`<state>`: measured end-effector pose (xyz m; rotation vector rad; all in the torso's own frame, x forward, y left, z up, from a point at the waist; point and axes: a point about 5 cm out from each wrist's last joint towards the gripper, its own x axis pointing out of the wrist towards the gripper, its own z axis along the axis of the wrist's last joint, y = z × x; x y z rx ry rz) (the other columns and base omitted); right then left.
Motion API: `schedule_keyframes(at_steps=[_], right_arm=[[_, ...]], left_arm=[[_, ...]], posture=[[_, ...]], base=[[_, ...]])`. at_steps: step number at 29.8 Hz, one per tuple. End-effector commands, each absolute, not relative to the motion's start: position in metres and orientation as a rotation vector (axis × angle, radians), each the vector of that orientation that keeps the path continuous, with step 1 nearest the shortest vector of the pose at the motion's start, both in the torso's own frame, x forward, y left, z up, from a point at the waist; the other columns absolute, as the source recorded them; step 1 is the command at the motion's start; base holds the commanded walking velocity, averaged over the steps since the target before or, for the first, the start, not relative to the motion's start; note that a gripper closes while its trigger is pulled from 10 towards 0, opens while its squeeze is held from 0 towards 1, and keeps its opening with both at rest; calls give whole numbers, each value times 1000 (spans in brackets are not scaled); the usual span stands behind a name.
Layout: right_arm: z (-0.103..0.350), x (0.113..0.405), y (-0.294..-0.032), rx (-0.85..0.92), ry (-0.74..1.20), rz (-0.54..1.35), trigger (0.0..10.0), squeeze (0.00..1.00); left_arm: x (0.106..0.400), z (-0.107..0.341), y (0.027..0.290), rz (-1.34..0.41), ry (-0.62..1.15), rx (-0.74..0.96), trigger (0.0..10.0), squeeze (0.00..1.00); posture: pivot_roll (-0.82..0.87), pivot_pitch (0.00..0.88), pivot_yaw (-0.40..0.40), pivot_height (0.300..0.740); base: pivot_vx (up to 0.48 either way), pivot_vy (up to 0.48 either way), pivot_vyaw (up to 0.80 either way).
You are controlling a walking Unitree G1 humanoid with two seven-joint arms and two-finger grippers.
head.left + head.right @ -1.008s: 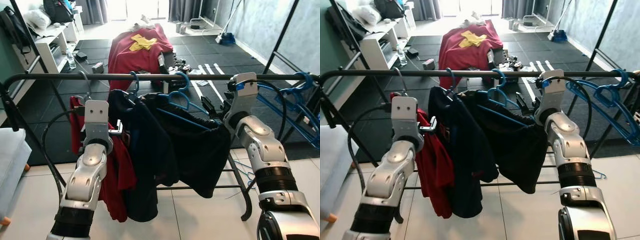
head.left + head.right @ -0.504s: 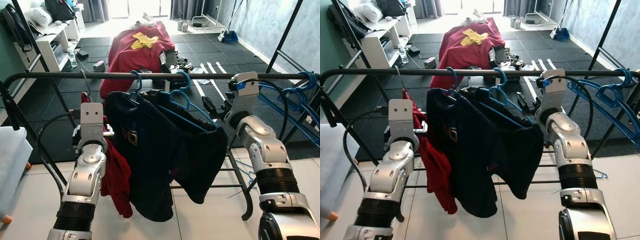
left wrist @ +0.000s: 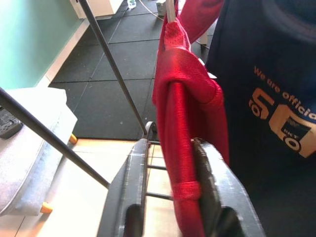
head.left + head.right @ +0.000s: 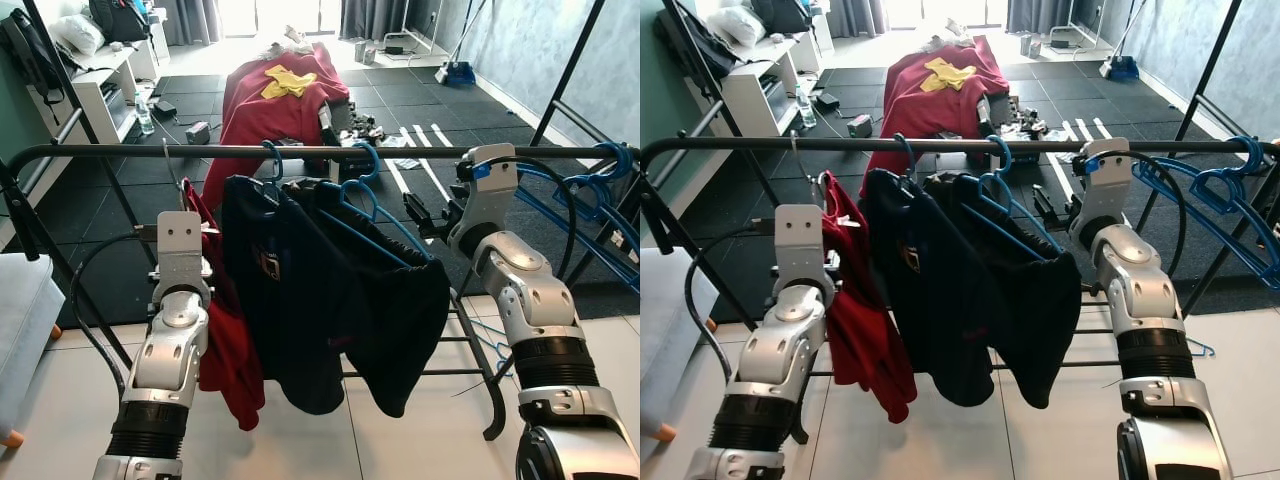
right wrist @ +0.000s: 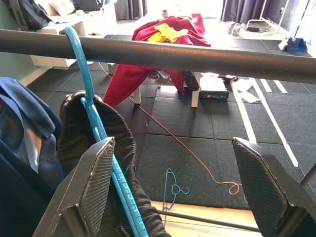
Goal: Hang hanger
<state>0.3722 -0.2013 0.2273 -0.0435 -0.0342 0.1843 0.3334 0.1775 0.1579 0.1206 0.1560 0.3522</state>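
Gripping red garment [image 3: 190, 123], left tool [image 3: 173, 217]; right tool [image 5: 180, 197] wide open beside blue hanger [image 5: 98, 133].

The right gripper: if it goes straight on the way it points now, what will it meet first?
Most likely the dark metal clothes rail, which crosses just ahead between the open fingers of the right gripper. The blue plastic hanger carrying the black garment lies beside one finger, off the line. Depth is uncertain.
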Motion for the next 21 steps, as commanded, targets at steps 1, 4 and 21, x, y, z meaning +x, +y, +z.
schedule_keyframes(at_steps=[1,4,21], right_arm=[[227,370,-202,-29,-35,181,10000,0],[229,370,-202,-27,-40,181,10000,0],[232,370,-202,-31,-49,185,10000,0]], left_arm=[[335,156,181,355,173,136,0,0],[337,154,184,306,181,182,0,0],[339,163,191,133,136,227,2000,0]], posture=[[-134,51,30,740],[-141,48,33,740],[-144,43,37,740]], base=[[0,0,0],[0,0,0],[0,0,0]])
